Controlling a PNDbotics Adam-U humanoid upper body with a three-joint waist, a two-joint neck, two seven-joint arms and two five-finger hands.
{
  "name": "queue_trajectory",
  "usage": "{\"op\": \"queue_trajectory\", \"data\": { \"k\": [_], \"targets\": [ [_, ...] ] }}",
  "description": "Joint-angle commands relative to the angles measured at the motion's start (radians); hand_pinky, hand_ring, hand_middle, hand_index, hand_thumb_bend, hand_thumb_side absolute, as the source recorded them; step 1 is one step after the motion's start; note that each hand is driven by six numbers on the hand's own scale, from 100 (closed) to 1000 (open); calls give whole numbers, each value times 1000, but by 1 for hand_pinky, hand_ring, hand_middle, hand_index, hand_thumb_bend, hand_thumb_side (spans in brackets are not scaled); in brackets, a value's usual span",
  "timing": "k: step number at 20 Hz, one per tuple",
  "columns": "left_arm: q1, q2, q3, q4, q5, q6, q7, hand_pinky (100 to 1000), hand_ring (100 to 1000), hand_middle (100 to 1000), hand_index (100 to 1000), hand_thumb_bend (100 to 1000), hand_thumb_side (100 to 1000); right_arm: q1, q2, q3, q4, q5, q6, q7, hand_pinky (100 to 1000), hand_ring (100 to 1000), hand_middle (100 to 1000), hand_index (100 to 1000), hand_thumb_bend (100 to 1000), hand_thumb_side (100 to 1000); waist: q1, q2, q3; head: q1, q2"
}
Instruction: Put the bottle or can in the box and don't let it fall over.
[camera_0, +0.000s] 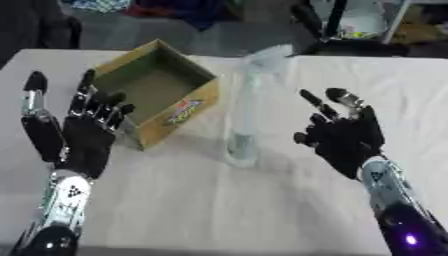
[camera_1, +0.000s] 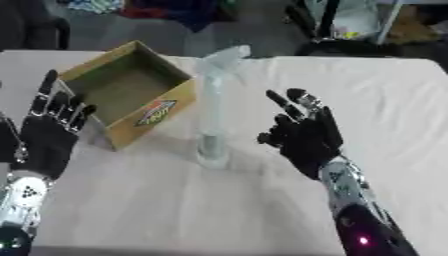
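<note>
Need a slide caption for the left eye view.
Clear bottle upright on white table, between robot hands; empty cardboard box at left.

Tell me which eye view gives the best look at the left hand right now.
The left eye view: the left hand shows whole there, palm, thumb and fingers, raised beside the cardboard box. In the right eye view it sits at the picture's left edge, so its thumb side is cut off and only the fingers and part of the palm show.
</note>
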Motion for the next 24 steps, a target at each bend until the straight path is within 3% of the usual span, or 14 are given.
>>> {"op": "queue_trajectory", "data": {
  "k": [1, 24],
  "targets": [
    [-14, 5, 0, -16, 7, 3, -2, 597, 601, 413, 1000, 373, 833, -18, 7, 8, 4, -6, 8, 0, 346, 100, 100, 1000, 100, 590, 3, -11, 2, -3, -6],
    [-19, 2, -6, -18, 10, 8, -5, 597, 601, 412, 1000, 371, 835, -81, 58, 23, 99, 0, 22, 11, 320, 100, 100, 1000, 100, 578, 9, -8, 23, -19, -11]
  ]
}}
